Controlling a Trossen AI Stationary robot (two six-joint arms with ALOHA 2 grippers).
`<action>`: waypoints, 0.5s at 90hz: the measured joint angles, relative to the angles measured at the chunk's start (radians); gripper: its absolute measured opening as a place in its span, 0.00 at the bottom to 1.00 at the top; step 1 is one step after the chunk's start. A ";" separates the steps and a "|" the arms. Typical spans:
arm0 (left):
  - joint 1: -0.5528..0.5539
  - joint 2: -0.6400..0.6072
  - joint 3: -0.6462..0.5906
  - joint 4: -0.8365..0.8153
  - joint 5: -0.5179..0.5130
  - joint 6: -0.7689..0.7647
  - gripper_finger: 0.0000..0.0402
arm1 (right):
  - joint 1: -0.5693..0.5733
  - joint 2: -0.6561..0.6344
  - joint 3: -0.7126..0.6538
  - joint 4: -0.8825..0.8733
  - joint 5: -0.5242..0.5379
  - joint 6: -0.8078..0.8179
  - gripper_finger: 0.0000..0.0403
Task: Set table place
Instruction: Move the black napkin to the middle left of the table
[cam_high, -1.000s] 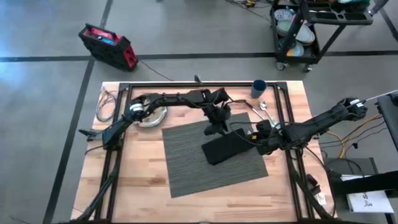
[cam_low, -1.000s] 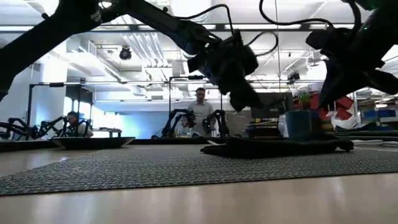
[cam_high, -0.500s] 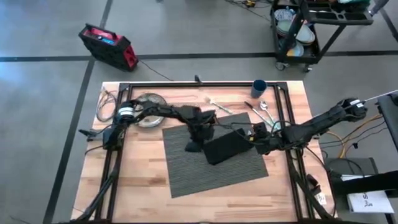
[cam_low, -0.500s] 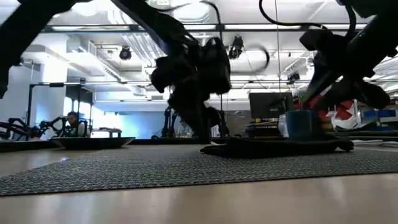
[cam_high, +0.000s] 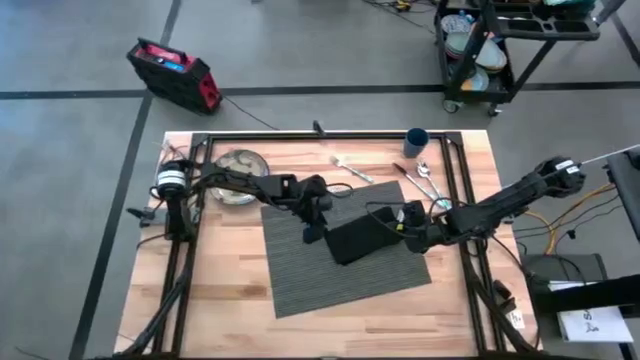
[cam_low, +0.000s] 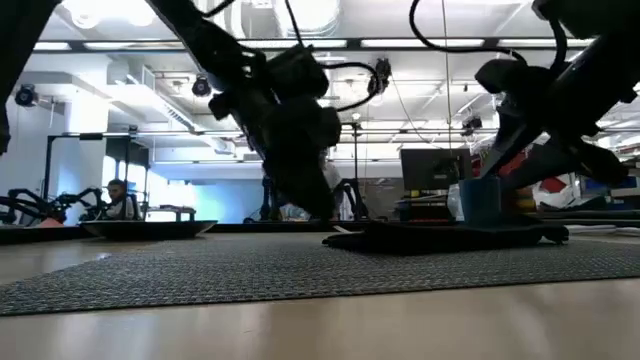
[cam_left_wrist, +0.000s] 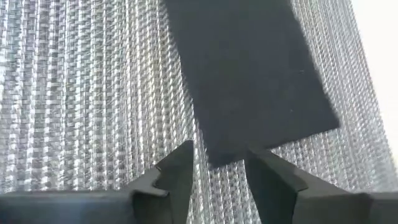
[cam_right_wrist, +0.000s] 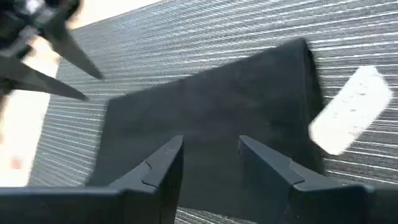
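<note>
- Mat (cam_high: 335, 250): mid-tabletop, lying askew.
- Napkin (cam_high: 365, 236): on the mat's right half, flat.
- Left tool (cam_high: 313, 232): has swung back from the far edge to the napkin's left corner; fingers narrowly apart, empty.
- Right tool (cam_high: 408, 225): at the napkin's right edge, fingers apart, empty.
- Plate (cam_high: 240, 163), fork (cam_high: 351, 169), cup (cam_high: 416, 141): along the far edge, not yet placed; napkin adjustment likely precedes them.

The left gripper (cam_high: 313, 232) is now pulled back from the napkin's (cam_high: 364, 237) far side to its left corner.
</note>
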 joint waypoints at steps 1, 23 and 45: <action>-0.002 0.000 -0.003 0.006 0.000 -0.008 0.34 | 0.000 0.001 0.000 -0.003 0.001 0.000 0.33; -0.039 0.006 -0.026 0.033 -0.051 -0.014 0.34 | 0.000 0.013 -0.002 0.016 0.005 0.003 0.30; -0.052 0.008 -0.027 0.040 -0.114 0.032 0.28 | 0.000 0.013 -0.002 0.012 0.005 -0.002 0.28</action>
